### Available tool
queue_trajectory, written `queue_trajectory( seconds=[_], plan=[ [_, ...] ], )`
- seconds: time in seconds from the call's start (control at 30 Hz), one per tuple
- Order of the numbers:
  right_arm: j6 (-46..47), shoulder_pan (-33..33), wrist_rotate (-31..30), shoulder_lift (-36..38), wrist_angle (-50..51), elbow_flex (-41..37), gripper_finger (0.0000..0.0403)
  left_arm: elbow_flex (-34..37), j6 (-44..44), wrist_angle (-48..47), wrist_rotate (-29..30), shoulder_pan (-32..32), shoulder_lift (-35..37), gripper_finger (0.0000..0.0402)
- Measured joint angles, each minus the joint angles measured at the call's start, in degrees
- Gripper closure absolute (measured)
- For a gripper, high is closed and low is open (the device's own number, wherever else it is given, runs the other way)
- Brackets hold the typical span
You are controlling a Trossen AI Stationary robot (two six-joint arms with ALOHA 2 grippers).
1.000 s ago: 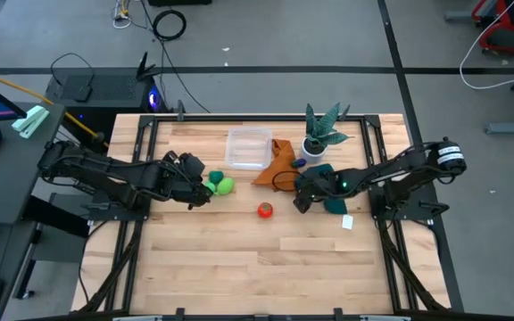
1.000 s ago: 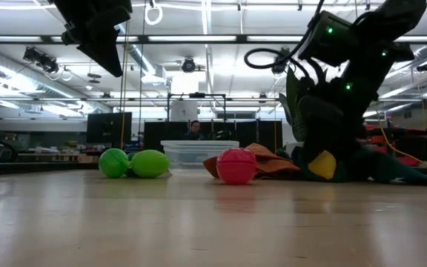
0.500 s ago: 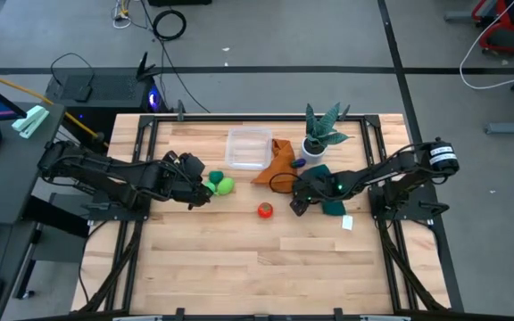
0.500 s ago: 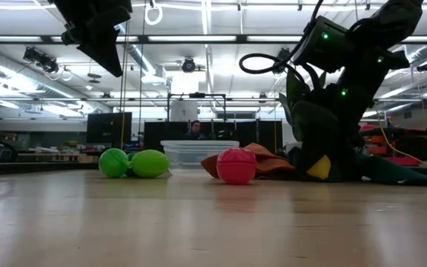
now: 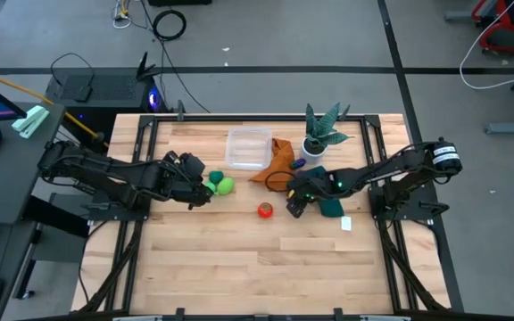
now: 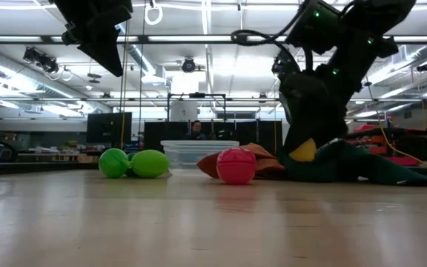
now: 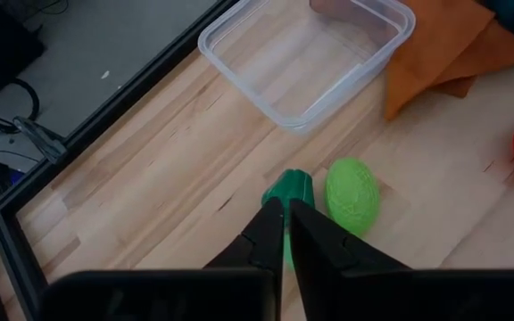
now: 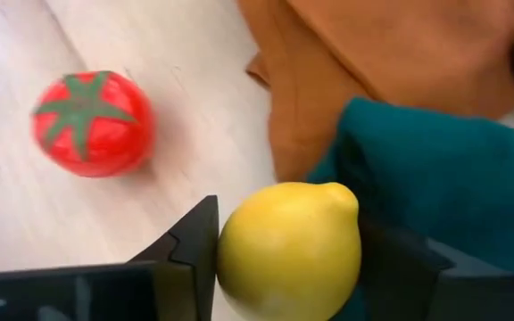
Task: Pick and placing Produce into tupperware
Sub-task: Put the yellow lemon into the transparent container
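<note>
The yellow lemon [image 8: 289,251] is pinched between the two fingers of the right gripper [image 8: 284,259], down low by the dark green cloth [image 8: 435,160], and the low view shows it [image 6: 303,149] lifted just off the table. The red tomato [image 8: 92,122] sits on the bare wood just beside it, and the orange cloth [image 8: 373,62] is bunched up right behind. From above, the right gripper [image 5: 294,207] is between the tomato [image 5: 264,210] and the green cloth [image 5: 328,203]. The clear tupperware [image 5: 249,148] is further back on the table [image 5: 239,267] with nothing visible inside, its side touching the orange cloth [image 5: 275,160]. The three green pieces, a dark one [image 7: 291,192] and two lighter ones, are touching each other in front of the tupperware [image 7: 310,58]. The left gripper [image 7: 285,234] hangs above them with its fingers pressed together, holding nothing. The potted plant [image 5: 321,132] stands at the back, near the cloths. The purple piece is between the orange cloth and the potted plant.
</note>
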State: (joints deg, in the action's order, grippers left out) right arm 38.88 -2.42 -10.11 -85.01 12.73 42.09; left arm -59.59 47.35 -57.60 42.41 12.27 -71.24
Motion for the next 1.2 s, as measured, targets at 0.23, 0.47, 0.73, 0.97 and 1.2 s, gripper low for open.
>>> queue_trajectory(
  seconds=[0.23,0.47,0.73,0.97,1.2],
  plan=[
    [-3.8,-0.9,1.7,0.0,2.8,4.3,0.0230,0.0,0.0,0.0,0.0,0.0,0.0,0.0370],
    [-10.8,-2.0,1.2,0.0,2.6,9.2,0.0230,0.0,-0.1,0.0,0.0,0.0,0.0,0.0363],
    [-21.3,-1.4,-2.2,0.0,2.4,14.3,0.0230,0.0,-0.2,-0.1,0.0,0.0,0.0,0.0365],
    [-28.2,1.4,-5.6,0.0,0.6,17.9,0.0230,0.0,-4.4,-0.1,0.0,0.0,0.0,0.0359],
    [-35.0,6.9,-5.8,-0.3,-5.5,19.1,0.0230,0.0,-5.9,0.1,0.6,0.0,0.0,0.0359]
  ],
)
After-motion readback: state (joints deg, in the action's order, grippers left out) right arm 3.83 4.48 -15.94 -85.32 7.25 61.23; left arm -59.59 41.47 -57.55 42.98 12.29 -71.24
